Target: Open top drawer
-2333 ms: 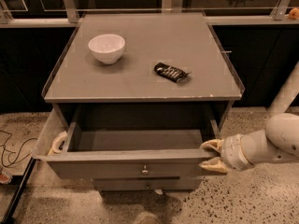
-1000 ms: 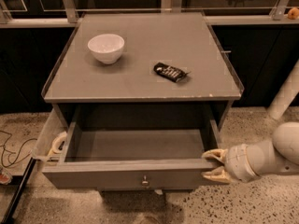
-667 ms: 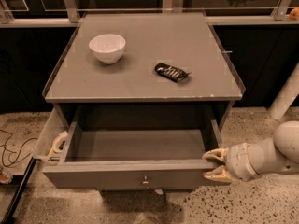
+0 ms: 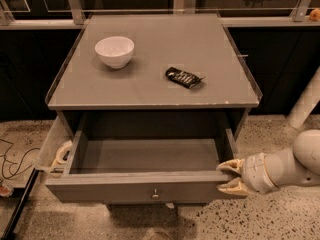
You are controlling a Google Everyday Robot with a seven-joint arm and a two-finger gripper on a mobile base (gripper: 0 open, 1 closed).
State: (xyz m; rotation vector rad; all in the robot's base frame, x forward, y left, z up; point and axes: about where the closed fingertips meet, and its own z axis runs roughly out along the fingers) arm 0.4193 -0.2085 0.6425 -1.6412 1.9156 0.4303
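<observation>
While you are pulling, top drawer [image 4: 125,186]: it is standing far out from the cabinet's front edge, its deep grey interior showing bare; the task is looking close to finished.
Gripper [image 4: 231,176]: it is sitting at the right end of the drawer's front panel, its two cream fingers [image 4: 231,165] standing apart, one above the other, touching that corner and clamping nothing that shows.
Step in hand: you are best drawing straight outward along the side walls, since a pull from one corner is likely to be skewing the box; be easing off as the stop is nearing.
Knob [image 4: 155,193]: small, round, metallic, sitting untouched at the panel's centre.
Cabinet top [image 4: 150,96]: matte grey, flat, with raised side lips.
Bowl [image 4: 114,51]: white, glossy, round, resting near the back left corner.
Packet [image 4: 184,77]: dark, crinkled, flat, lying right of centre.
Floor [image 4: 280,219]: speckled, stone-like.
</observation>
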